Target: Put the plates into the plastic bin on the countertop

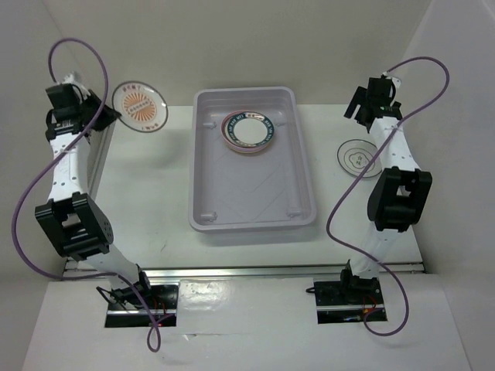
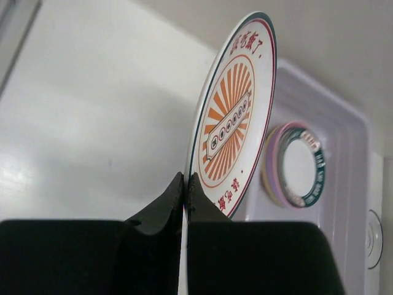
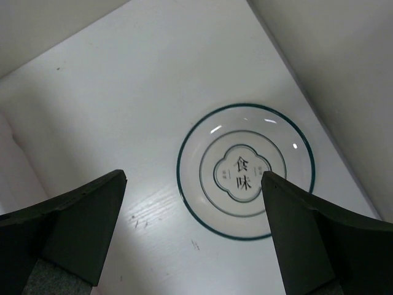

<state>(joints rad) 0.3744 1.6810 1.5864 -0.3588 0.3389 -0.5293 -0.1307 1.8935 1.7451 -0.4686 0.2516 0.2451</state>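
White table (image 1: 147,193): left end effector (image 2: 185,184) is clamping sunburst plate (image 2: 230,123) at rim, stiff, glossy, probably slippery; right end effector (image 3: 193,177) is hovering wide apart.

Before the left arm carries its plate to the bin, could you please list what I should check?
1. Left hand shut on the rim of the round white plate with the orange sunburst: ok.
2. That plate lifted off the white countertop: ok.
3. Bare floor in the large translucent grey-lavender plastic bin beside the stacked plates: ok.
4. Right hand open over the white plate with the line drawing, away from the bin: ok.
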